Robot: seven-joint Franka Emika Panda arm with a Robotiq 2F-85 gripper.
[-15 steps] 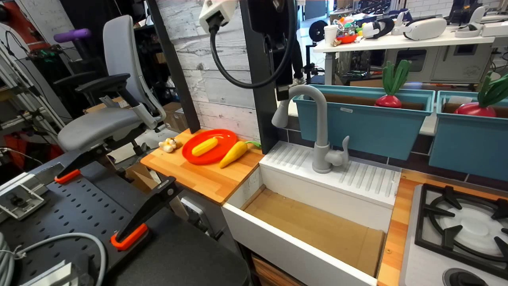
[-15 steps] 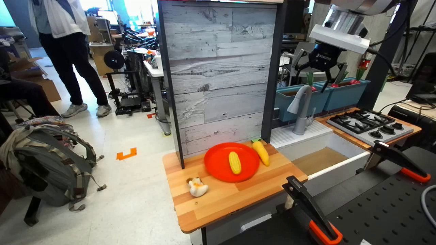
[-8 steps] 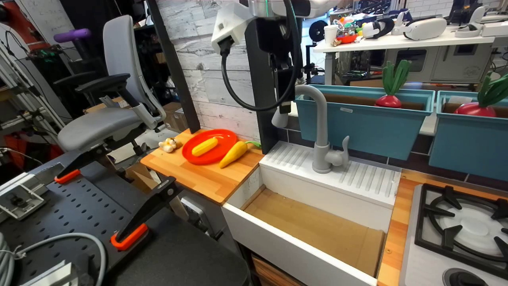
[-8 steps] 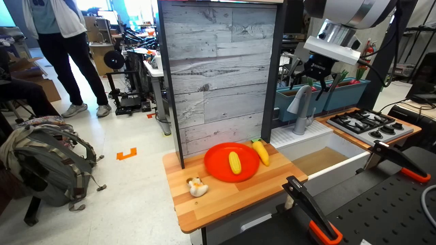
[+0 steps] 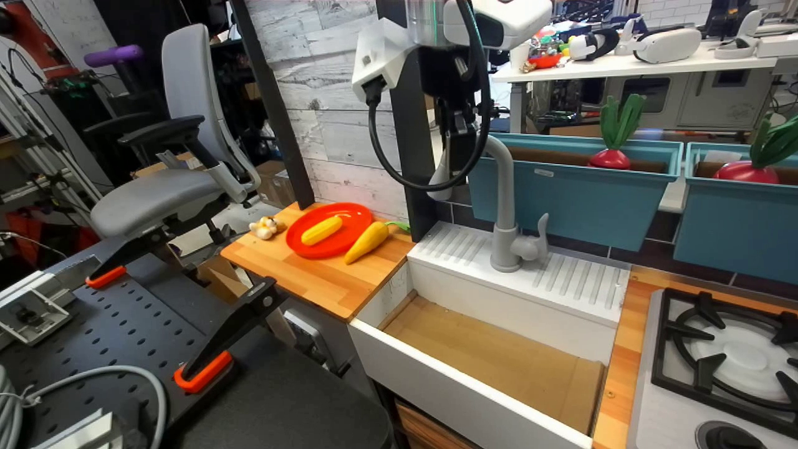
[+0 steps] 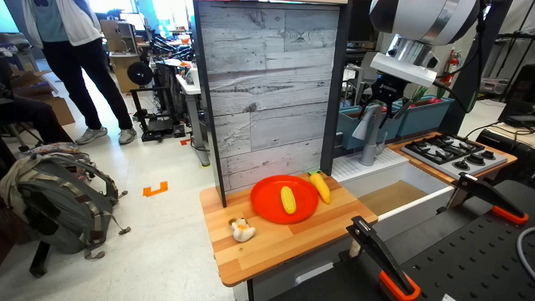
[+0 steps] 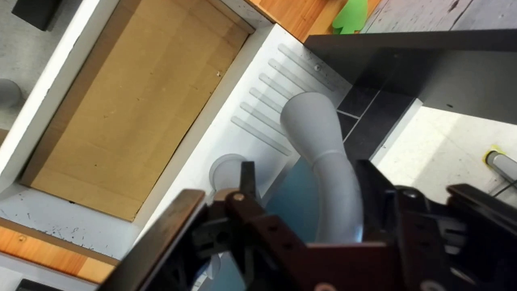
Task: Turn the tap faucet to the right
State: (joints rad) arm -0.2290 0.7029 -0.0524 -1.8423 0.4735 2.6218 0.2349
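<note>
The tap faucet, a grey gooseneck, stands behind the sink in both exterior views. Its spout points left, towards the wood-panel wall, in an exterior view. In the wrist view the spout runs down between my fingers. My gripper is open, with one finger on each side of the arched tube and a visible gap on the left side. The right finger looks close to the tube; contact cannot be told. My gripper also shows at the top of the arch in both exterior views, partly hiding the spout.
The small grey lever handle sits at the faucet's base. Blue planters stand behind it. A dark post and wood-panel wall stand beside the spout. The white sink lies in front; a stove is beside it.
My gripper has come down and moved onto the top of the faucet's arch, rightward in an exterior view. The faucet has not visibly turned.
</note>
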